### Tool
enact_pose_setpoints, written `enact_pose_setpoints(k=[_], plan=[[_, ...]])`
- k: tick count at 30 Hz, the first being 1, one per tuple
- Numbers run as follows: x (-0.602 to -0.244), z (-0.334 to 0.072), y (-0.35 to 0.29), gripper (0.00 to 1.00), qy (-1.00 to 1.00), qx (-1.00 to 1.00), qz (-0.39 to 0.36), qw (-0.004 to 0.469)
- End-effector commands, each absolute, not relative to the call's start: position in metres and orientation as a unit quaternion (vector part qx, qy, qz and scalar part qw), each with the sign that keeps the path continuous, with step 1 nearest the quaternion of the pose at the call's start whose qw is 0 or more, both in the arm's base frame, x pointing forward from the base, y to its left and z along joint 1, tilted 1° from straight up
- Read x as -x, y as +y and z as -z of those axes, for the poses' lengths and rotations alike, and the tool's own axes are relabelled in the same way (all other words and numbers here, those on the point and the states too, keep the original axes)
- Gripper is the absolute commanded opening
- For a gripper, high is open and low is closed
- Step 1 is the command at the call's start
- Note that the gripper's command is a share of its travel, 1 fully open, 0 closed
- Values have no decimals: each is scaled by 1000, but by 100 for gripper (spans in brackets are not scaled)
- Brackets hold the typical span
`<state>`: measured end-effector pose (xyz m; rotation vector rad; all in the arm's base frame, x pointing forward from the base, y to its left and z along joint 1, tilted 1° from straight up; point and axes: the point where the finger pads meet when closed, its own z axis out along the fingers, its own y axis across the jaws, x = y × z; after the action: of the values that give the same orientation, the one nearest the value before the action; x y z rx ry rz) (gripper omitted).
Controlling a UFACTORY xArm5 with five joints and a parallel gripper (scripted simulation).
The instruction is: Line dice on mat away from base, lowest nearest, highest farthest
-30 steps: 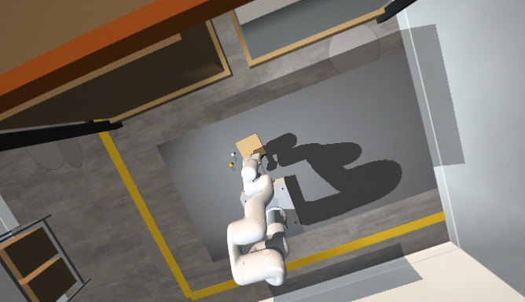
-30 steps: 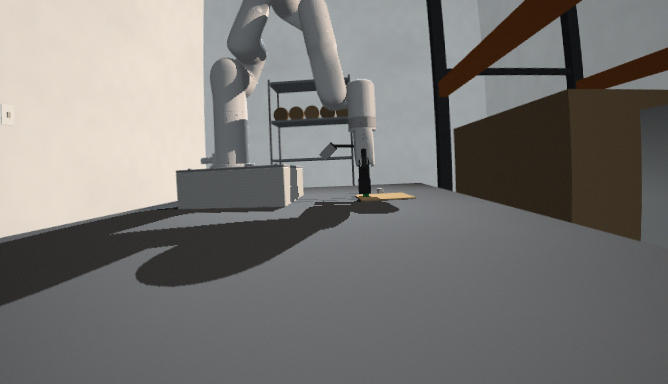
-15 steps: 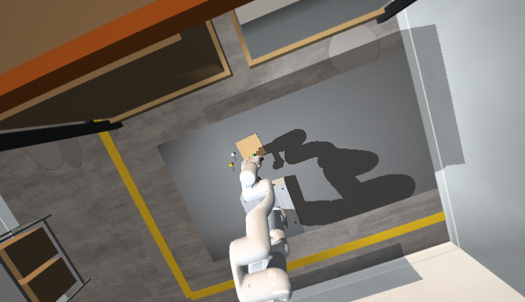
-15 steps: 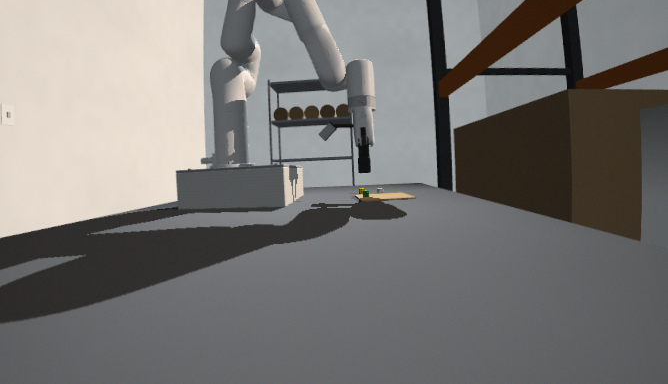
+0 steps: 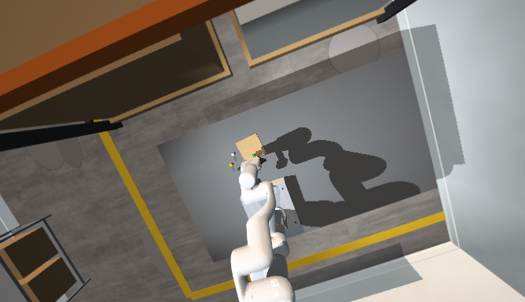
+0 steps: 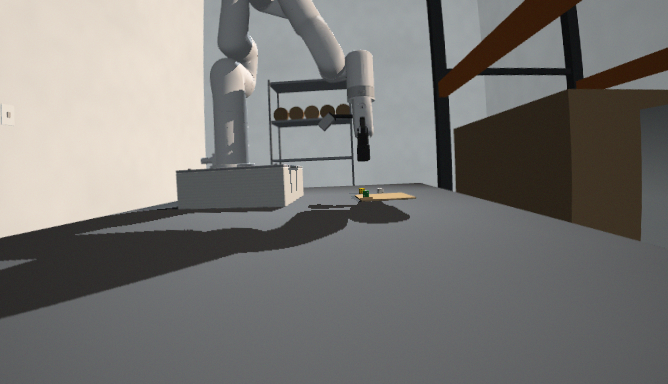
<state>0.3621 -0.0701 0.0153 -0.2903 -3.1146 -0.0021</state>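
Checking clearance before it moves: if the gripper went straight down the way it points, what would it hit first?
Likely the green die on the mat edge; the open gripper hangs above it.

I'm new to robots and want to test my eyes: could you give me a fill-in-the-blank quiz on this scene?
1. The green die sits on the tan ____.
2. The pincer hangs above the table with its fingers ____.
3. The yellow die and white die lie ____ the mat.
4. Dice on the mat: ____.

Missing words: mat; open; off; one
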Motion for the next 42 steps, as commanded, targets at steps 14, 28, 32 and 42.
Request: enact_pose_setpoints(k=[14, 28, 32, 42], plan=[[-363, -17, -70, 100, -996, 93, 0, 5], [-366, -16, -64, 100, -1000, 20, 1, 5], [-368, -15, -58, 100, -998, -60, 1, 4], [-371, -14, -47, 100, -984, -180, 1, 4]])
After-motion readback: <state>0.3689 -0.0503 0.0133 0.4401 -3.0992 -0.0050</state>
